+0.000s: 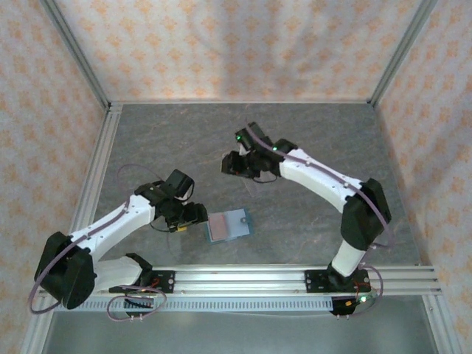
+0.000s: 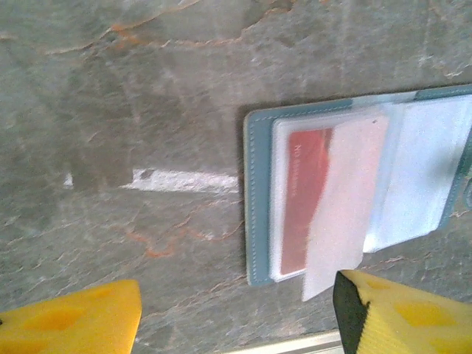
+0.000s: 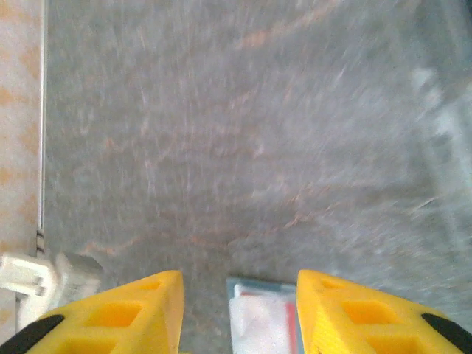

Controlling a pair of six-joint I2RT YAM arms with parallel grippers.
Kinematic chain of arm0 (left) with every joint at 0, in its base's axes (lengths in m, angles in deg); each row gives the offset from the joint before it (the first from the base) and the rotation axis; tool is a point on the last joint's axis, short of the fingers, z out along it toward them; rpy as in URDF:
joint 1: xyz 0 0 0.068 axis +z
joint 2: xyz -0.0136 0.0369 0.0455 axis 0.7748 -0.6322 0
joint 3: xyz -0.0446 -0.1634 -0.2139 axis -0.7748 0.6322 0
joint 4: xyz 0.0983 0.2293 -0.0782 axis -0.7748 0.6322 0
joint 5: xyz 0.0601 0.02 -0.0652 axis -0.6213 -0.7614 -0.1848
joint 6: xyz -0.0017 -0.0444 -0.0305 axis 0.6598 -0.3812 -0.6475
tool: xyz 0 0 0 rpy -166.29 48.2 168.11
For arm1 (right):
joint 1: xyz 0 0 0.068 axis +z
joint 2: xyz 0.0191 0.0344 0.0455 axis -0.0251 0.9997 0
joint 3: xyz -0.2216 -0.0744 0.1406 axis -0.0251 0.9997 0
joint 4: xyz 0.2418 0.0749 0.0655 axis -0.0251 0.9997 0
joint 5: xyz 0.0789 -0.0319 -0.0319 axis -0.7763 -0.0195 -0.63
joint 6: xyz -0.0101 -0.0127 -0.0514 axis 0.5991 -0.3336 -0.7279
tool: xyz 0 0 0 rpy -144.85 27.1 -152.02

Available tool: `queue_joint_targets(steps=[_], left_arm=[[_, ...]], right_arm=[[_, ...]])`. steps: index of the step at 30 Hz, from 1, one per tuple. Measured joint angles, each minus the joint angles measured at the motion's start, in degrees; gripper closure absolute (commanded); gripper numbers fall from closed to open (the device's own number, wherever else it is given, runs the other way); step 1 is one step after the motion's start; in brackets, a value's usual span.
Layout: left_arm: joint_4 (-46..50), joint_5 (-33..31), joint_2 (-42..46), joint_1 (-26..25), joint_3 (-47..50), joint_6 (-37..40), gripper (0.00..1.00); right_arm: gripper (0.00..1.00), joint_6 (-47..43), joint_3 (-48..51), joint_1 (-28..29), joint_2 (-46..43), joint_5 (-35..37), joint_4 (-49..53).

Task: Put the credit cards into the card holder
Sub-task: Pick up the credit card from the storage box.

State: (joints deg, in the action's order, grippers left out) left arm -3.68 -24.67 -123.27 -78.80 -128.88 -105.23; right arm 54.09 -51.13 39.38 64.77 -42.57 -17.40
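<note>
The small teal-blue folding card holder (image 1: 230, 225) lies open and flat on the grey marbled tabletop (image 1: 184, 140), near the aluminium front rail (image 1: 295, 276). A thin red credit card (image 2: 304, 199) sits under a clear sleeve inside it, and a pale flap lies half across that sleeve. The left gripper (image 2: 236, 324) hovers just beside the holder's edge, yellow fingers (image 2: 74, 321) spread wide and gripping nothing. Farther back the right gripper (image 3: 240, 313) hangs above the table, jaws parted and empty, in a blurred wrist view.
</note>
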Motion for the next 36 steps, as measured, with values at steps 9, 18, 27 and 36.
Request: queue_joint_targets(steps=[9, 18, 27, 36], left_arm=[[-3.19, 1.36, -6.78, -0.02, -2.23, 1.73, 0.29], [-4.66, 1.40, -12.11, -0.42, -2.67, 2.34, 0.30], [-4.74, 1.38, -12.11, -0.76, -2.64, 2.32, 0.31], [-4.74, 1.33, -12.09, -0.76, -2.62, 2.29, 0.31]], right_arm=[[0.74, -7.54, -9.35, -10.71, 3.13, 7.10, 9.55], [0.62, -13.55, -22.99, -14.80, 17.77, 8.00, 12.74], [0.62, -17.42, -32.57, -16.44, 27.58, 7.65, 17.38], [0.72, -19.63, -35.80, -16.65, 30.12, 5.66, 19.54]])
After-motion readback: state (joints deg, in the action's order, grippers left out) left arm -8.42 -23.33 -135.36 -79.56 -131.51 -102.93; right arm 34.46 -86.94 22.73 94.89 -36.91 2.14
